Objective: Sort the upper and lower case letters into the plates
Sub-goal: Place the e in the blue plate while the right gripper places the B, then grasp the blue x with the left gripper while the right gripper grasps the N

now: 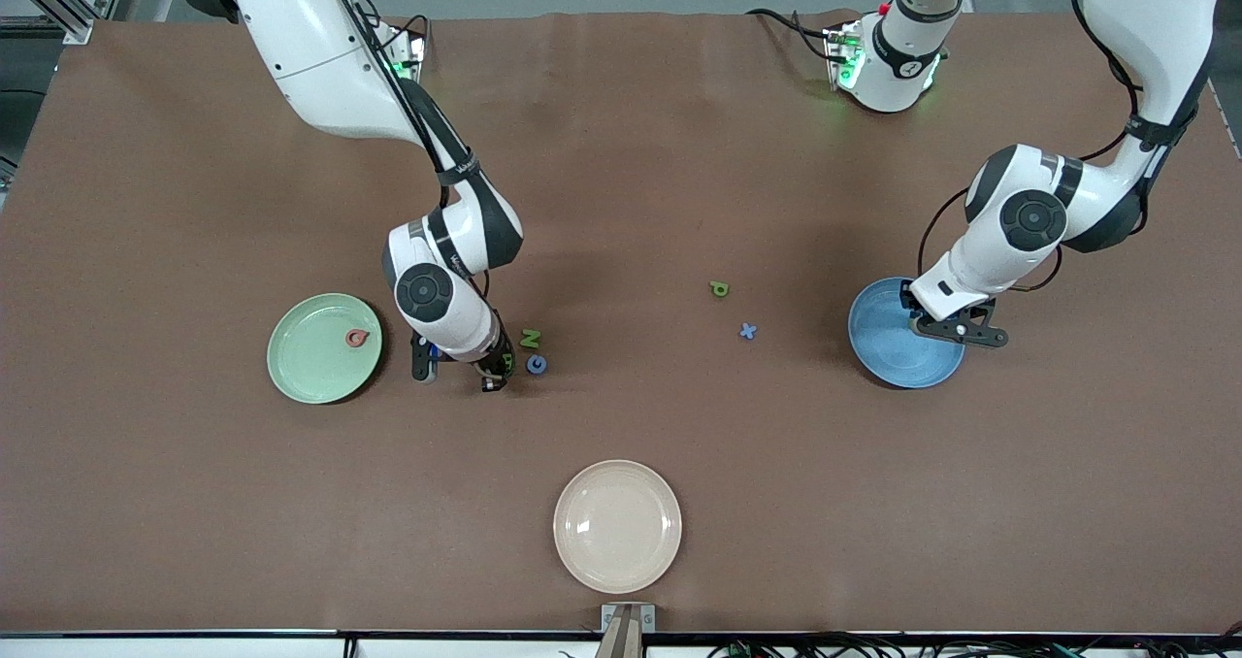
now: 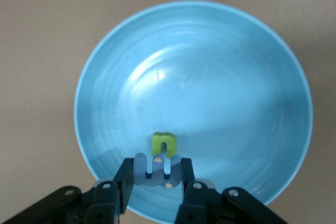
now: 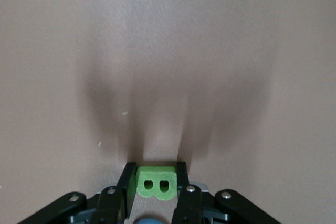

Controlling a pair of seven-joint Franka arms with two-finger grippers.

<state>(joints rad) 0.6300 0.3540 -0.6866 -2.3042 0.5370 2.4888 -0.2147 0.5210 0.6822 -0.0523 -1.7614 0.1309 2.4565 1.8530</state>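
My right gripper [image 3: 155, 174] is down at the table, shut on a green B [image 3: 156, 183]; in the front view it [image 1: 497, 372] stands beside a green N [image 1: 529, 339] and a blue G [image 1: 537, 363]. The pale green plate [image 1: 310, 367] holds a pink Q [image 1: 357, 338]. Over the blue plate [image 1: 888, 347] hangs my left gripper [image 1: 946, 326]. Its wrist view shows it [image 2: 156, 166] shut on a blue E-like letter [image 2: 157, 174] above the blue plate [image 2: 210, 77], where a green u [image 2: 164, 144] lies. A green p [image 1: 719, 289] and a blue x [image 1: 747, 330] lie between the plates.
A cream-white plate [image 1: 617, 526] sits near the table's front edge, nearer the front camera than all the letters. Brown tabletop [image 1: 621, 153] stretches between the arms' bases and the letters.
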